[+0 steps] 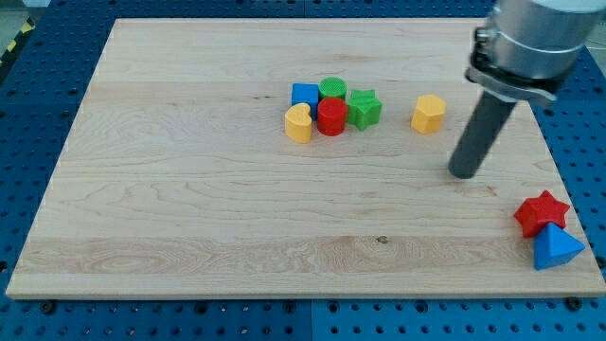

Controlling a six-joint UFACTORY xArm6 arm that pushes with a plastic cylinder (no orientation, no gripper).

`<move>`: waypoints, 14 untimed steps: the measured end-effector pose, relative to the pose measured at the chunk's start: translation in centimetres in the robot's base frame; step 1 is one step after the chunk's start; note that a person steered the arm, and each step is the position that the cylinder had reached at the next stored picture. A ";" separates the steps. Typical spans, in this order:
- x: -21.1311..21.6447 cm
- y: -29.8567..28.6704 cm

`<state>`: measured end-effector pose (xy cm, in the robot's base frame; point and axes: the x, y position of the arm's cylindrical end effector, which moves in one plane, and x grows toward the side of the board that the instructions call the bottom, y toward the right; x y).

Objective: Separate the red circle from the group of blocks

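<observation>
**Red circle in the cluster, tool well apart on the view's right**

The red circle (330,117) is seen near the middle of the wooden bench (189,189), a little toward the view's top. It is packed inside a small group of blocks. The blue block (304,94) is at its upper left, the green circle (332,87) is directly above it, the green star (365,108) is touching or just beside it on the view's right, and a yellow block (297,124) is pressed to its left side.

A second yellow block (428,113) is placed alone, between the group and the tool.

The tool is a plain dark rod, so nothing is held by it and no opening can be told. Its tip (464,173) is set down on the bench at the view's right, lower than the cluster and well apart from the red circle. No block is touched by it.

Near the bottom right corner, a red star (541,212) and a blue block (556,248) of pointed, pyramid-like shape are found together, touching each other.
</observation>
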<state>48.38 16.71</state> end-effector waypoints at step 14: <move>-6.0 -5.4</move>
<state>42.37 11.28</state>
